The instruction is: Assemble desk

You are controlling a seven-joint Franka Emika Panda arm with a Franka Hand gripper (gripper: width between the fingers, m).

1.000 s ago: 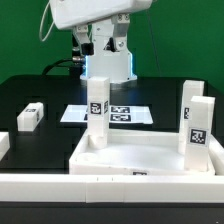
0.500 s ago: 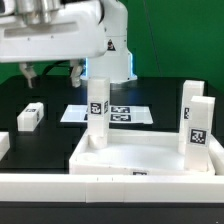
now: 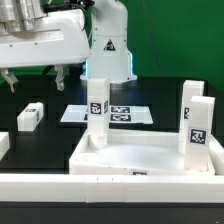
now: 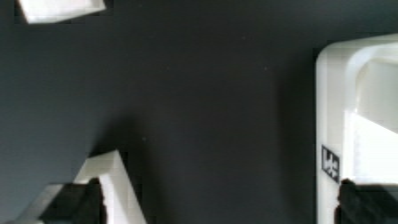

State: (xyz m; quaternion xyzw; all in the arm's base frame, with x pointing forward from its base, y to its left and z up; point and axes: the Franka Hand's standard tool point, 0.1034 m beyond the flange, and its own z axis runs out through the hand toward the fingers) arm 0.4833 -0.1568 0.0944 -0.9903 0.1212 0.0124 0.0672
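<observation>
The white desk tabletop (image 3: 140,162) lies at the front with its raised rim up. One tagged white leg (image 3: 97,110) stands upright at its far left corner, and two more legs (image 3: 197,125) stand at its right side. A loose leg (image 3: 30,117) lies on the black table at the exterior view's left. My gripper (image 3: 35,80) hangs open and empty above that left area, well above the table. In the wrist view my gripper (image 4: 222,205) is over bare black table, with the tabletop's tagged edge (image 4: 356,110) to one side and a white piece (image 4: 111,185) by the other finger.
The marker board (image 3: 125,114) lies flat behind the upright leg. Another white part (image 3: 3,146) lies at the exterior view's left edge. A white rail (image 3: 110,185) runs along the front. A white piece (image 4: 54,8) shows at the wrist view's corner.
The arm has swung toward the exterior view's left and lower, bringing the open fingers into view over the left side of the table. The desk parts have not moved.
</observation>
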